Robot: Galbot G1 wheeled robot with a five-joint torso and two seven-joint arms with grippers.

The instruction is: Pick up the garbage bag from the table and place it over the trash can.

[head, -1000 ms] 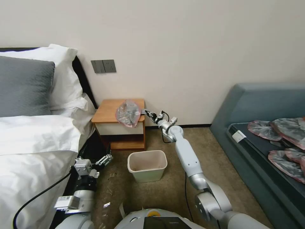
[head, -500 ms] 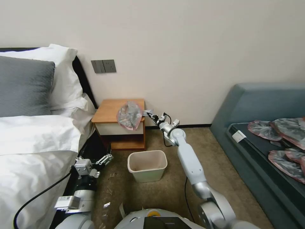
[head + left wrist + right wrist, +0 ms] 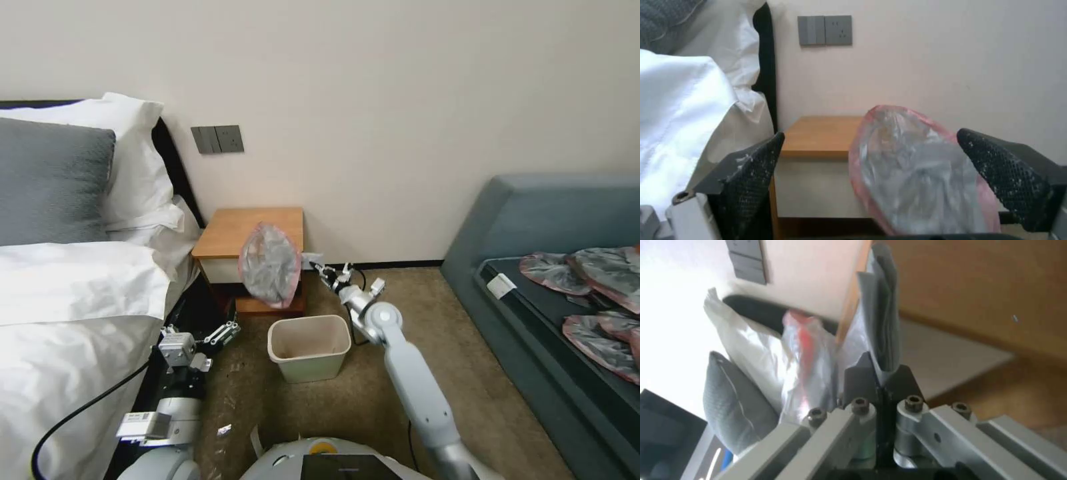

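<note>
Bed with white pillows and a grey cushion at far left of the head view. Left gripper low beside the mattress edge, near the floor, fingers spread wide and released, gripping nothing; through the left wrist view, two black textured fingers far apart, framing the nightstand and the bag farther off. Grey wall switches above. Nightstand against the wall, orange-brown top bare, white drawer front below it. Garbage bag off the nightstand top, hanging in the air before the nightstand's front right corner, crinkled grey with a pinkish-red rim, above and slightly behind the trash can's left part, not touching it. Trash can on the carpet in front of the nightstand, cream-beige, standing upright. Right gripper just right of the bag, at the end of the outstretched right arm, level with the nightstand's drawer; in the right wrist view, black fingertips clenched together on a folded grey strip of the garbage bag, the rest of the film trailing to one side with the red rim showing. Teal sofa at far right, with more crumpled bags lying on its dark seat.
</note>
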